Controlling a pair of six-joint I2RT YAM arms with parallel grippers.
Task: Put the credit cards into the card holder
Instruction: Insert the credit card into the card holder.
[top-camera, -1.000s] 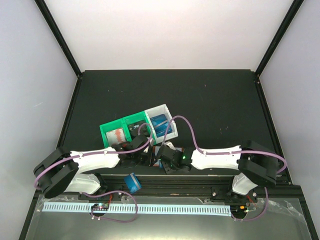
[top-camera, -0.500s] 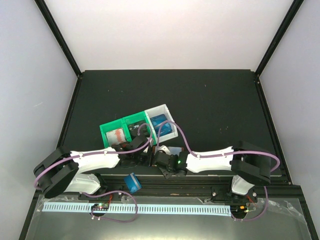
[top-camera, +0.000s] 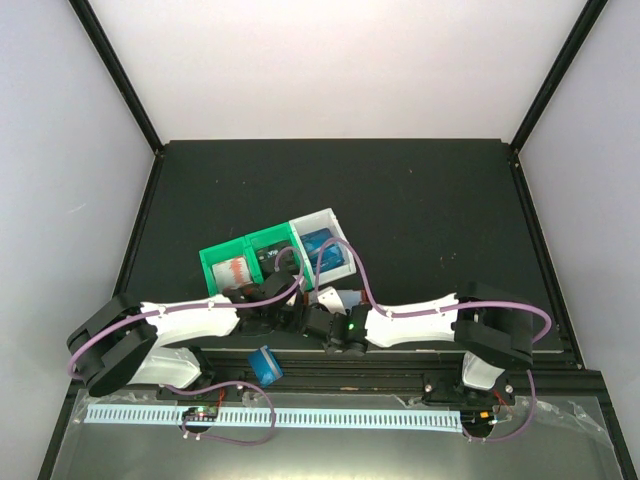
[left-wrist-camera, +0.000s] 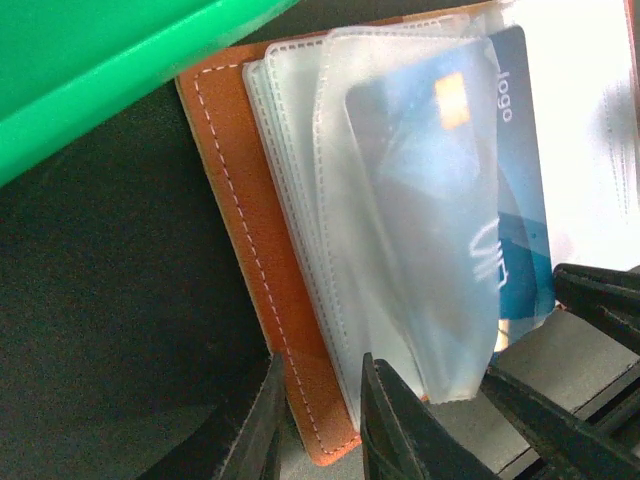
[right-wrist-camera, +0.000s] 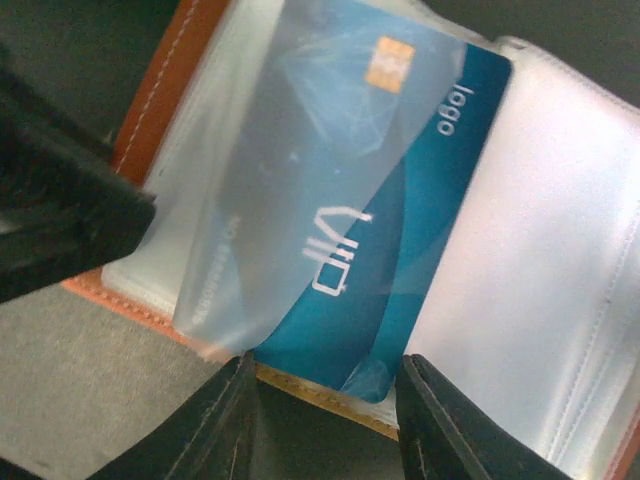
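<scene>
On my overhead feed the dark worktop (top-camera: 430, 200) carries two green bins (top-camera: 226, 249) and a white bin (top-camera: 312, 218), side by side and touching, the white one rightmost. Pale walls (top-camera: 330, 60) stand round it. A slotted strip (top-camera: 330, 418) lies along the near metal ledge (top-camera: 580, 445).

Left gripper (left-wrist-camera: 322, 425) jaws narrow, right gripper (right-wrist-camera: 330, 420) wider

- Seen from above, the reddish-brown leather card holder (left-wrist-camera: 235, 250) is almost wholly hidden under the white left arm (top-camera: 190, 320) and right arm (top-camera: 420, 318).
- A cloudy clear pocket (right-wrist-camera: 250, 200) veils much of the blue plastic credit card (right-wrist-camera: 410, 250).
- The blurred green plastic bin (left-wrist-camera: 90, 70) is cut off by the picture's top-left edge.
</scene>
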